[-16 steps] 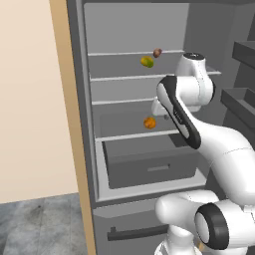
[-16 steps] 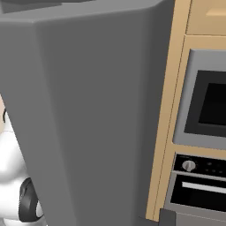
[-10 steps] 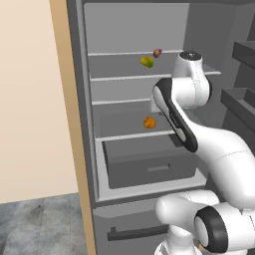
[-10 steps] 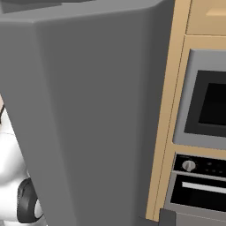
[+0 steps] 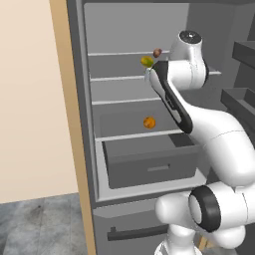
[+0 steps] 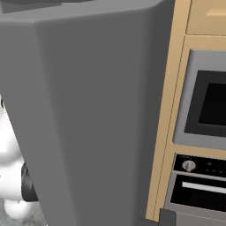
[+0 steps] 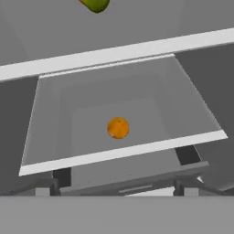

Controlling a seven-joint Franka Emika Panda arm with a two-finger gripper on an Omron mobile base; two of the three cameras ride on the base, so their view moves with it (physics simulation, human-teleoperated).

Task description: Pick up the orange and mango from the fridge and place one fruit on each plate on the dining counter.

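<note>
The fridge (image 5: 74, 124) stands open before me. The orange (image 5: 149, 122) lies alone on a lower shelf above the grey drawer; in the hand view the orange (image 7: 118, 128) sits mid-shelf, well beyond my fingertips. The yellow-green mango (image 5: 147, 61) rests on the shelf above, and the mango (image 7: 96, 4) is cut by the top edge of the hand view. My gripper (image 7: 118, 186) is open, with its dark tips wide apart and nothing between them. In the left base view my hand hangs just below the mango. The plates and the dining counter are out of view.
A small brownish-red round item (image 5: 157, 52) lies beside the mango. The grey drawer (image 5: 149, 164) juts out under the orange's shelf. Door racks (image 5: 244, 50) stand at the right. The right base view shows the fridge's grey door (image 6: 88, 110) and a built-in oven (image 6: 207, 110).
My arm has risen. The hand has moved up from near the orange's shelf to just under the mango's shelf. Neither fruit has moved.
</note>
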